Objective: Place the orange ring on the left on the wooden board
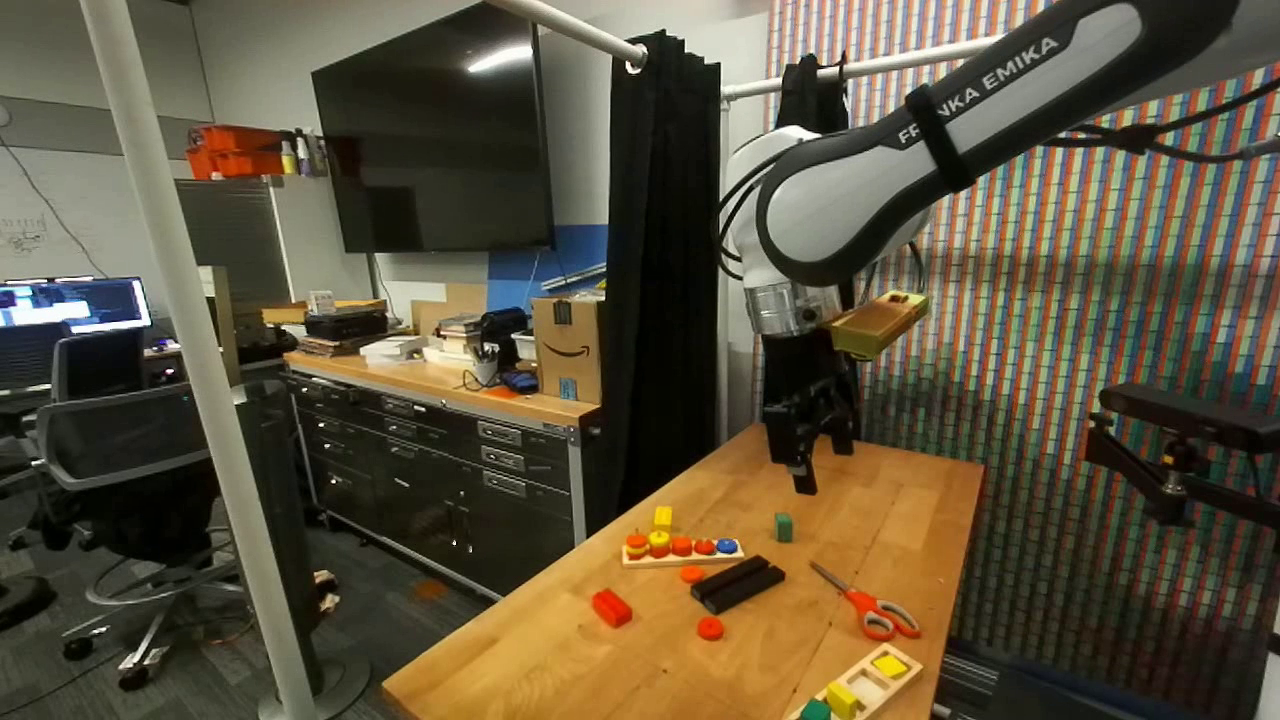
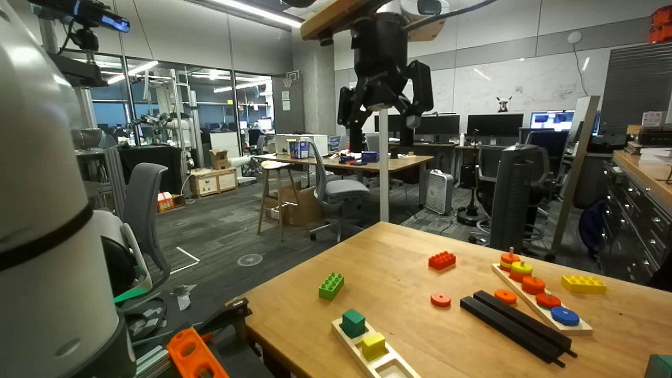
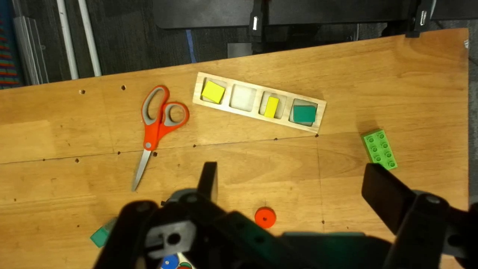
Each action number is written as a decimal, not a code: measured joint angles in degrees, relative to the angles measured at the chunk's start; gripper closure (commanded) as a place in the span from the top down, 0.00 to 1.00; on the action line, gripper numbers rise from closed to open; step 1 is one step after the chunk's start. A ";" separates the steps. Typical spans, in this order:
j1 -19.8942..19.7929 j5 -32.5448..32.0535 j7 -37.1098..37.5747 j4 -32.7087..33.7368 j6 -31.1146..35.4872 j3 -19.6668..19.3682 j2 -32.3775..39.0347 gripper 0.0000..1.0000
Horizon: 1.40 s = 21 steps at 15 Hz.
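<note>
The hand [image 3: 289,179] hangs well above the counter [image 1: 520,670], its fingers [image 1: 804,480] spread wide; in the wrist view bare wood shows through the gap between them.

The wooden board [image 2: 581,328] lies flat near one long edge of the counter, seen in both exterior views. It carries a row of round pieces: an orange-topped stack [image 2: 509,259] at one end, then a yellow-topped stack [image 2: 521,270], an orange piece [image 2: 533,285], a red piece [image 2: 548,300] and, at the opposite end, a blue piece [image 2: 565,316].

Two loose rings lie flat on the counter, off the board. An orange ring [image 2: 505,296] is just beside the board, between it and a pair of black bars [image 2: 512,332]; a red-orange ring [image 2: 440,300] lies beyond the bars, farther from the board. Which of the two the task means cannot be told.

A yellow brick [image 2: 584,284] lies near the board on the side away from the bars, a red brick [image 2: 442,260] well apart from it. A loose green block [image 1: 783,527] rests past the board's blue end.

A four-compartment tray [image 3: 243,98] holds a yellow block [image 3: 213,92] askew in one end compartment, a dark-green block [image 3: 304,114] in the other, and a second yellow block [image 3: 271,107] next to the dark-green one. Orange-handled scissors [image 3: 151,134] lie near the tray, a light-green brick [image 3: 380,149] near its opposite end.
</note>
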 measured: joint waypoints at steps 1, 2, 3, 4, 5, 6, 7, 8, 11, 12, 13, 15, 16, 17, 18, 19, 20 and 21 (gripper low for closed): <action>0.00 0.00 0.09 -0.66 1.48 -0.26 0.43 1.00; -0.01 0.00 0.34 -1.44 3.45 -0.65 1.15 1.00; -0.03 0.02 0.79 -2.25 5.65 -1.12 2.05 1.00; -0.07 0.02 1.28 -2.99 7.88 -1.61 3.07 1.00; -0.17 0.17 1.72 -3.73 10.37 -2.14 4.14 1.00; -0.27 0.32 2.22 -4.41 12.93 -2.67 5.22 1.00; -0.39 0.70 2.73 -5.14 15.78 -3.23 6.22 1.00; -0.56 1.40 3.09 -5.90 18.76 -3.78 7.16 1.00; -1.19 5.31 3.60 -8.38 27.64 -5.49 9.46 1.00; -1.37 6.78 3.63 -9.26 30.35 -6.03 10.20 1.00; -1.58 7.90 3.68 -10.10 32.84 -6.47 10.99 1.00; -2.05 9.54 4.11 -11.58 37.32 -6.98 12.78 1.00; -2.27 9.90 4.63 -12.13 39.36 -7.10 13.82 1.00; -2.45 10.03 5.26 -12.48 41.13 -7.12 15.05 1.00; -2.52 10.04 6.02 -12.54 42.59 -7.12 16.45 1.00; -2.52 10.04 6.74 -12.49 43.98 -7.11 18.00 1.00; -2.52 10.05 7.32 -12.34 45.31 -7.07 19.67 1.00; -2.51 10.27 7.68 -12.17 46.76 -7.02 21.39 1.00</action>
